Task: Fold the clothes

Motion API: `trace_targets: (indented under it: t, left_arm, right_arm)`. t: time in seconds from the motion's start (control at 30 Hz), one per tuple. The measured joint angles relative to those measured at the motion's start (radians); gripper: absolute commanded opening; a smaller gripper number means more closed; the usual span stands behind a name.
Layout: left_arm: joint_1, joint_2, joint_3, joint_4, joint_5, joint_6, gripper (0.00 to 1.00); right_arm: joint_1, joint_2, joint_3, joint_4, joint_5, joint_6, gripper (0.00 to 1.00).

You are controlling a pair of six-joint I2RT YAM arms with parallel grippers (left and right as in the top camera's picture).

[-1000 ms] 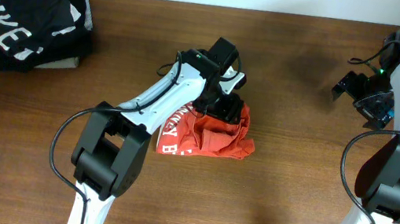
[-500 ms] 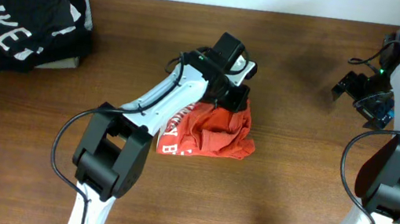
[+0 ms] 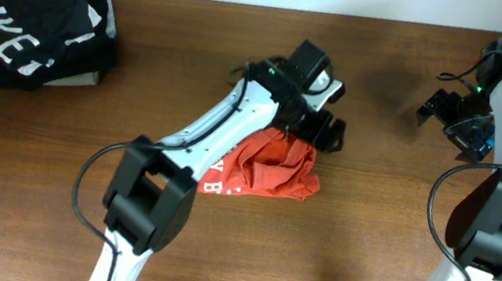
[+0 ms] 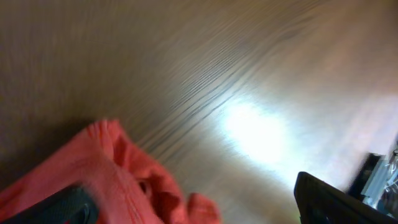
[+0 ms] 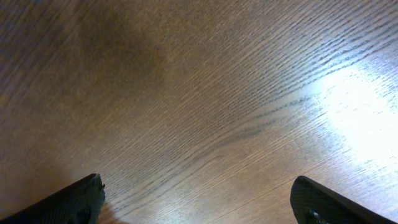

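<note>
Your left pincer (image 3: 324, 132) gapes empty over the far edge of the crumpled red-orange T-shirt (image 3: 262, 167), mid brown wooden table (image 3: 363, 257); your right pincer (image 5: 198, 202) hangs wide open, empty, far right. Grab carelessly and you may pinch several layers, bunching it.

The overhead view is bright, even and sharp except for the blurred, moving left arm; the brown counter (image 3: 363, 257) carries only faint, soft-edged shadows, one a dim smudge toward its upper right. The left wrist view is badly motion-blurred: the wood grain smears into streaks, the T-shirt (image 4: 99, 171) is a soft red mass without weave, and a white glare patch burns right of centre. The right wrist view is crisper, its grain clear, with glare at the right edge and a dim shadow upper left. The right pincer (image 5: 196, 183) shows as dark, unfocused fingers (image 5: 74, 202).
</note>
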Motion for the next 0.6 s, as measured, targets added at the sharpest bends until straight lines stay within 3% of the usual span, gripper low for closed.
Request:
trace_targets:
  t: [0.2,0.3,0.43,0.53,0.6]
  left_arm:
    - [-0.01,-0.122,0.081,-0.062,0.023,0.071,0.99]
    - [-0.012,-0.122,0.081,-0.225,-0.097,0.082,0.99]
    - [-0.011,-0.122,0.079,-0.564,-0.279,0.085,0.99]
    - [-0.011,-0.122,0.079,-0.645,-0.324,0.065,0.99]
    - [-0.011,-0.121,0.061,-0.613,-0.334,0.045,0.98]
  right_arm:
    - [0.0,0.0,0.0,0.0,0.0,0.0,0.99]
    - [0.0,0.0,0.0,0.0,0.0,0.0,0.99]
    - [0.0,0.0,0.0,0.0,0.0,0.0,0.98]
    - [0.0,0.0,0.0,0.0,0.0,-0.001,0.99]
    - [0.0,0.0,0.0,-0.001,0.0,0.0,0.99]
